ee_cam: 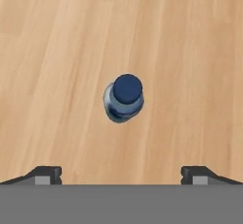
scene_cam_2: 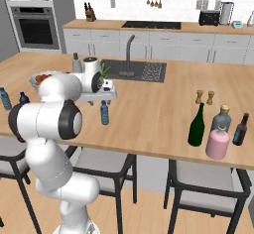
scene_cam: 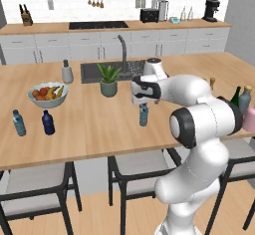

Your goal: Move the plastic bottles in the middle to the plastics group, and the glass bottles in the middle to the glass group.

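The hand [ee_cam: 121,175] hangs above and a little to one side of the pale-blue water bottle [scene_cam: 144,115], fingers spread wide and holding nothing; seen from the hand, the bottle's blue cap sits ahead of the two fingertips, clear of both. The bottle stands upright on the table [scene_cam: 89,129], in front of the potted plant [scene_cam: 108,79]. Well to the left of that plant stand another pale-blue bottle [scene_cam: 19,123] and a dark navy bottle [scene_cam: 48,122], side by side; far to its right cluster the green wine bottle [scene_cam_2: 196,125], pink bottle [scene_cam_2: 218,142] and grey-blue bottle [scene_cam_2: 222,119].
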Available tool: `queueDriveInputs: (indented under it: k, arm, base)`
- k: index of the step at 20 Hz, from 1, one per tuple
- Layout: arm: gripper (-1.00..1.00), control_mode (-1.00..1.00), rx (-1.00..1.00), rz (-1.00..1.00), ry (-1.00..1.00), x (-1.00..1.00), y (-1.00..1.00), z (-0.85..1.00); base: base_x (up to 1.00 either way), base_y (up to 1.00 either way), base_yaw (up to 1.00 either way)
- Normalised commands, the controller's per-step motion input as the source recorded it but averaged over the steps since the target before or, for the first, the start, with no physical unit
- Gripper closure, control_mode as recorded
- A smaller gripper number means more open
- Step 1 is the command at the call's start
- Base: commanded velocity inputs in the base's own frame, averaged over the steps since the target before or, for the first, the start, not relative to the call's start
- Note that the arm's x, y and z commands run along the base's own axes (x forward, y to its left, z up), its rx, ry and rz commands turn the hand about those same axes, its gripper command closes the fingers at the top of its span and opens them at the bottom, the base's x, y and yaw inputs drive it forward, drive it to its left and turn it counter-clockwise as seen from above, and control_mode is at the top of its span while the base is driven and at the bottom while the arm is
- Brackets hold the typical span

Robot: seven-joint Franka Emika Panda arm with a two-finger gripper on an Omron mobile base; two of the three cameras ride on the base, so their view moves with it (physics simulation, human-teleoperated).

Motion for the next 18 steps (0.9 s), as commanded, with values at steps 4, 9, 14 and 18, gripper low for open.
queueDriveInputs:
  k: [4,9,14,18]
  arm:
    - [-1.00,-1.00,0.00,-0.02,0.00,0.36,0.00,-0.03]
    - [-1.00,-1.00,0.00,-0.02,0.00,0.22,0.00,-0.01]
    - [-1.00,-1.00,0.00,-0.02,0.00,0.13,0.00,-0.08]
    - [-1.00,-1.00,0.00,0.00,0.00,0.03,0.00,-0.12]
  base:
    - [0.00,0.00,0.00]
    - [0.00,0.00,0.00]
    - [0.00,0.00,0.00]
    - [0.00,0.00,0.00]
